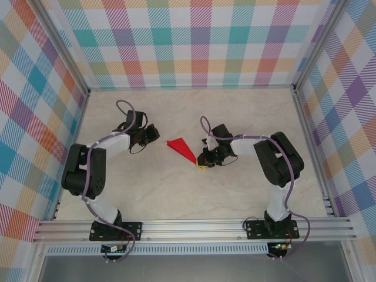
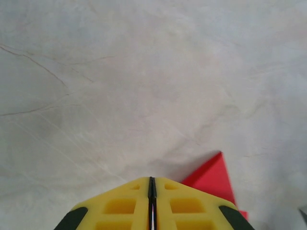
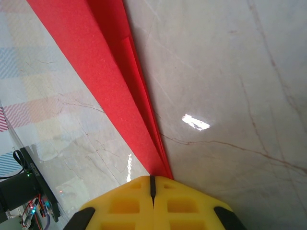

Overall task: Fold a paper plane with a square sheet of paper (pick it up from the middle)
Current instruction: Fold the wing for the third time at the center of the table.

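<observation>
Around the workspace on three sides, plaid wall panels (image 1: pixel 200 41) in pastel checks, framed by aluminium rails (image 1: pixel 194 226). Below them, a pale marble-patterned table (image 1: pixel 176 194) with thin grey veins and a bright glare spot (image 3: pixel 195 122) in the right wrist view. At the near edge, left arm (image 1: pixel 88 170) and right arm (image 1: pixel 279 158), black and white, both bent inward toward the middle. Between the two wrists, the paper plane (image 1: pixel 180 147): bright red, slim, folded in layers. Lies slanted, long axis from far-left to near-right in the top view. Broad end toward the left arm, narrow pointed end toward the right arm. Cannot tell whether flat on the table or raised slightly. At the narrow end, right jaws closed on the plane; in the right wrist view, red layers tapering straight into the seam between the yellow fingers (image 3: pixel 120 206). Near the broad end but apart from it, left jaws slightly open with nothing between them, only a thin dark seam, and one red corner just beside them on the right in the left wrist view.
</observation>
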{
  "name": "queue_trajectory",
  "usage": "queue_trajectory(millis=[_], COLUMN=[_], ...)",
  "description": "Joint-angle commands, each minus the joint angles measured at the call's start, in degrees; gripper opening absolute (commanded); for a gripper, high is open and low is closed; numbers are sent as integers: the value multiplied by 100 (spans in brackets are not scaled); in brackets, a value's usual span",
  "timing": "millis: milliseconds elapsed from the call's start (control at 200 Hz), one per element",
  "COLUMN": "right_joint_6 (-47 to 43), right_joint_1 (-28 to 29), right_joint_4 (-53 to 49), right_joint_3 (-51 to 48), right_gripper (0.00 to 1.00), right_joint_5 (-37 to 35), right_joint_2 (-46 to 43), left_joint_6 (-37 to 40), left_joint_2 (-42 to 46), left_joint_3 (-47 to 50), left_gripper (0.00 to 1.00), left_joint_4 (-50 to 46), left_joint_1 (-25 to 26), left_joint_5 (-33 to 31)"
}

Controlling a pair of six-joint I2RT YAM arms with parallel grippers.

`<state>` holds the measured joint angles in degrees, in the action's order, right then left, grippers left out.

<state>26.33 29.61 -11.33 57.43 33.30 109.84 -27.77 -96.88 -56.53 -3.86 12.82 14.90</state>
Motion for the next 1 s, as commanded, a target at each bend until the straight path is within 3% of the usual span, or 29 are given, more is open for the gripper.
queue_trajectory(millis=[0,215,445,600,830,995], right_joint_6=[-59,-52,-44,-56,-49,-49], right_joint_1=[-43,-40,-43,-43,-50,-51], right_joint_4=[-768,-736,-686,-678,-678,-701], right_joint_3=[-320,-334,-355,-364,-373,-373], right_gripper=[4,4,4,4,4,4], right_joint_5=[-926,-938,-922,-922,-955,-1000], right_joint_2=[406,446,470,468,490,521], left_joint_6=[-253,-728,-943,-980,-754,-678], left_joint_2=[394,74,-627,-913,-947,-969], left_joint_3=[331,511,301,241,118,165], left_gripper=[11,11,9,8,8,8], left_joint_4=[300,821,1165,1135,536,382], left_joint_1=[444,1543,2214,2304,2287,2007], left_joint_5=[108,281,567,490,-399,-739])
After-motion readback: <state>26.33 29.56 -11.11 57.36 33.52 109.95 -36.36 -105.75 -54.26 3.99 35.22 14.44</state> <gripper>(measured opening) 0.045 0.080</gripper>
